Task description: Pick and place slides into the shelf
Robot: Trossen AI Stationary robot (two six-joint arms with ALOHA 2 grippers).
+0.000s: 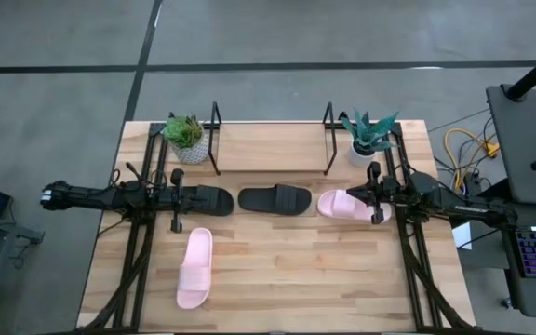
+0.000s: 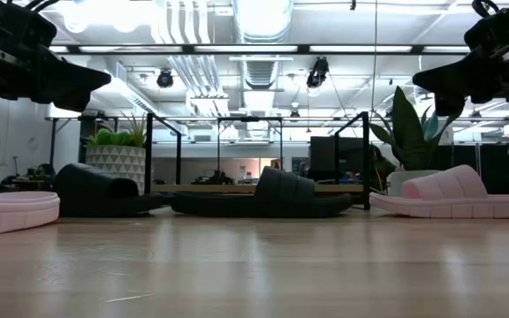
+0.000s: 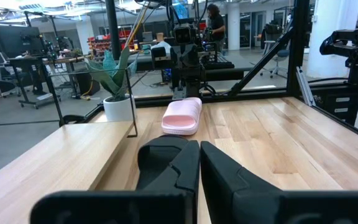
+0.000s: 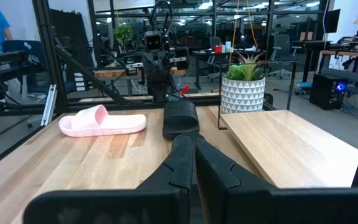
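Note:
Four slides lie sole down on the table. One black slide [image 1: 216, 199] sits partly under my left gripper [image 1: 190, 197], and another black slide [image 1: 275, 199] lies mid-table. A pink slide [image 1: 341, 205] lies partly under my right gripper [image 1: 368, 201]. The other pink slide [image 1: 194, 268] lies nearer the front edge. The shelf [image 1: 273, 147], black wire end frames on a light wooden base, stands at the far middle. Both grippers hover level above the table, shut and holding nothing [image 3: 199, 149] [image 4: 192, 144].
A leafy plant in a white pot [image 1: 186, 138] stands by the shelf's left frame, and a spiky plant [image 1: 370, 135] stands by its right frame. Bare wood stretches across the table's near right part [image 1: 324, 279]. People and desks show in the room beyond.

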